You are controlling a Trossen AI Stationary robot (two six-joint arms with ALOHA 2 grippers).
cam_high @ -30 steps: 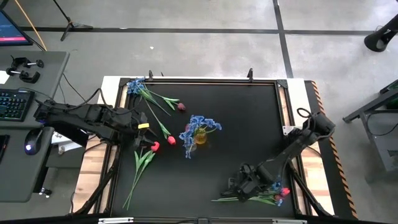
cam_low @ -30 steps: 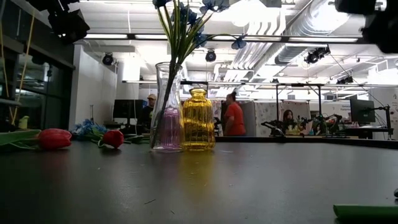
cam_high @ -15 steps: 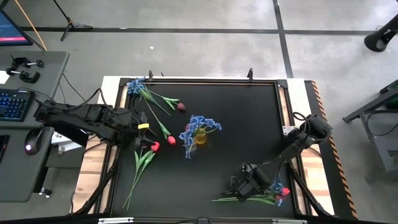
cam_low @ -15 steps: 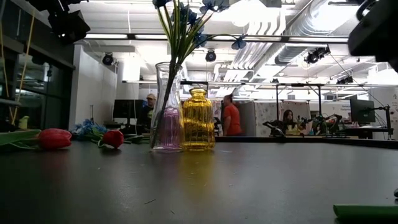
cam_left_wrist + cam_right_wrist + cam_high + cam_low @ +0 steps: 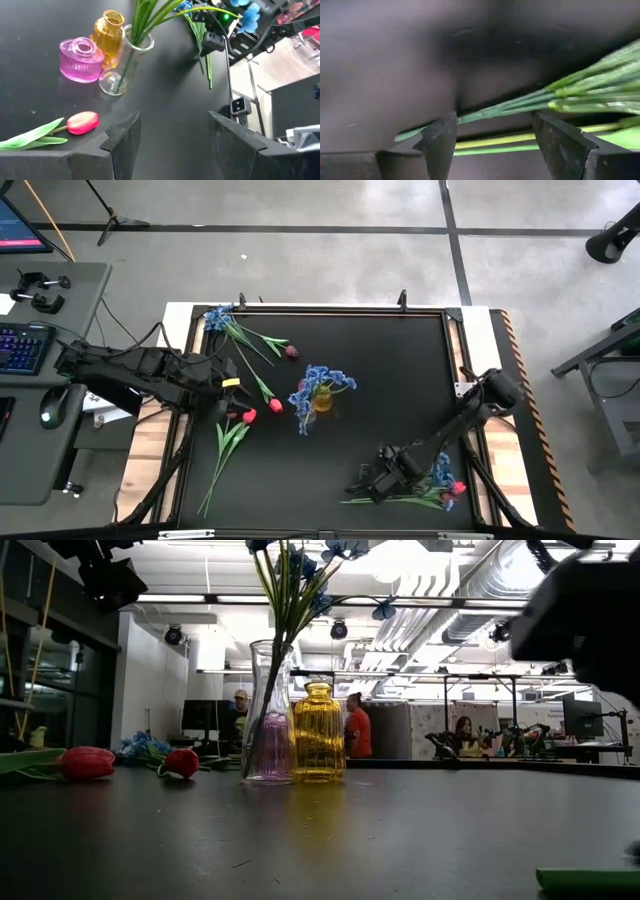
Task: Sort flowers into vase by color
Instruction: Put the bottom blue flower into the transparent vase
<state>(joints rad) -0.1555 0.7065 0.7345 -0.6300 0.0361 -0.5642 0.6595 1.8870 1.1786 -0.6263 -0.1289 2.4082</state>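
Black tabletop: stems between right jaws.

Two dark, nearly black robot arms made of jointed segments. The left arm carries a small yellow tag near its wrist and a thin black cable trailing from it. The right arm is slimmer, with a rounded elbow joint. Each wrist camera shows two matte dark, angular, wedge-shaped fingers.
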